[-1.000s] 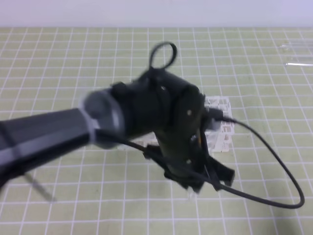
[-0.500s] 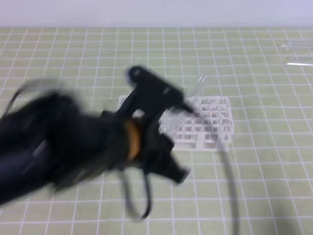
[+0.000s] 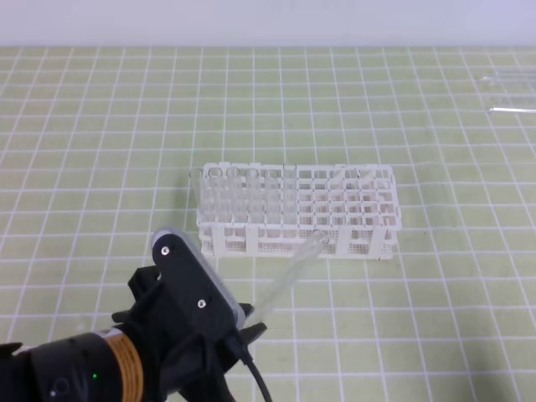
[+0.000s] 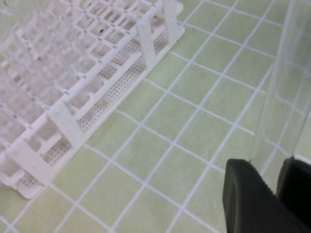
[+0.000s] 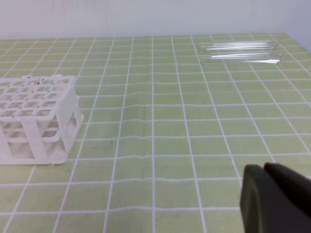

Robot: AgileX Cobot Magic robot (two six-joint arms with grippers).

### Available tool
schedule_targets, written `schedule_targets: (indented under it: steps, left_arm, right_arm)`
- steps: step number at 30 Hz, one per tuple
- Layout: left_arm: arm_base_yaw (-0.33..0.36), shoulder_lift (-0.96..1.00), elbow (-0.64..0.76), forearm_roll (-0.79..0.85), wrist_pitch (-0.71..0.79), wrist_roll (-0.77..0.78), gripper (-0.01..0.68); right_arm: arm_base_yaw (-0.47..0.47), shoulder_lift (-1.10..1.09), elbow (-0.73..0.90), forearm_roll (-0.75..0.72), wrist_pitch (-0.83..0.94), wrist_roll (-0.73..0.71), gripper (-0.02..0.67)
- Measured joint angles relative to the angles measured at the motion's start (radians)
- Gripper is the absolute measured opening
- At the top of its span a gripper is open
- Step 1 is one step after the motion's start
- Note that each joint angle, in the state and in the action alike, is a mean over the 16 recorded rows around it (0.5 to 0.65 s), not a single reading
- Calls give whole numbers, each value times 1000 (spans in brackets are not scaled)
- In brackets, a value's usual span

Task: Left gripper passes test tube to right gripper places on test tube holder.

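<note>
The test tube (image 3: 289, 272) sits clamped by its lower end in my left pincer (image 3: 243, 322), slanting up and away so its open rim hangs just in front of the test tube holder (image 3: 368, 243) on the green gridded worktop (image 3: 435, 301). I hold only a short stretch of slick glass between my fingers (image 4: 252, 199) — if the clamp loosens or I swing hard, the long free end could lever the tube out and drop it. That rim is near the rack's front wall, so a careless move forward might knock the rack or chip the glass. My right pincer (image 5: 277, 196) is closed on nothing and out of the high view, well off to the side; it must open before it meets the tube, or the handover will just push the glass askew. Spare tubes (image 5: 240, 52) lie at the far edge — clear of all this.
</note>
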Motion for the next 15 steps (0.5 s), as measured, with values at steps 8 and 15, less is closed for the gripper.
schedule_targets:
  steps: [8,15]
  left_arm:
    - [0,4,21,-1,-75,-3,104]
    - [0,5,21,-2,-126,-3,104]
  right_arm:
    - [0,0,0,0,0,0,-18]
    - [0,0,0,1,-1,0,-18]
